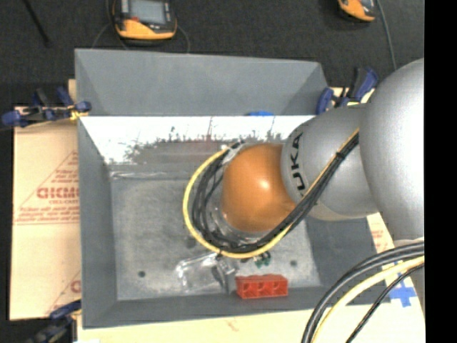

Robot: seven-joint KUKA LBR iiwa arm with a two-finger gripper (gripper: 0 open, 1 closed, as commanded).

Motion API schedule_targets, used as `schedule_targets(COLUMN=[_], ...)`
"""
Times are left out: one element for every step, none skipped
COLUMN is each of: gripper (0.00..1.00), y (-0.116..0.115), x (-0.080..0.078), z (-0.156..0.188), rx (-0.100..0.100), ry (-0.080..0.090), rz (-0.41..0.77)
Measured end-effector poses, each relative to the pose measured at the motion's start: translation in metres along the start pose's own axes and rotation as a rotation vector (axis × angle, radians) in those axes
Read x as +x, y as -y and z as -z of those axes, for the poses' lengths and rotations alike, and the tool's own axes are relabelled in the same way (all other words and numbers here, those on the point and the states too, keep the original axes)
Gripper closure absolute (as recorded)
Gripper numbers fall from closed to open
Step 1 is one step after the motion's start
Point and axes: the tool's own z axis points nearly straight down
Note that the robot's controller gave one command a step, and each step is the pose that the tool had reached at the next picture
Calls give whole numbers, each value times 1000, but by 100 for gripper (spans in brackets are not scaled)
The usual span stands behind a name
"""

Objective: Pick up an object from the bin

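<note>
Arm point(357, 156) reaches in from the right, low over the near half of the bin point(96, 213). Its orange cover point(253, 188) and a loop of yellow and black cables point(191, 202) hide most of the wrist from above. Gripper point(220, 267) pokes out just under the cover, down at the bin floor near the front wall. Released or clenched: cannot tell, the cover blocks it.

Nothing visibly gripped. A clear, glassy piece point(187, 271), possibly plastic wrap or a small transparent part, lies just left of the gripper tip and seems to touch it. A red toy brick point(261, 286) lies flat just right of the tip, against the front wall. A small green piece point(261, 261) sits just above the brick, partly under the cables.
</note>
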Motion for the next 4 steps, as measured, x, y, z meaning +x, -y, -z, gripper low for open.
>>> schedule_targets(gripper=[0,0,100,100], y=[-12,-16,-17,-12], x=[1,-20,-20,-16], z=[-3,-4,-3,137], rx=[9,6,3,4], ry=[8,-9,-10,13], rz=[-15,-32,-36,-27])
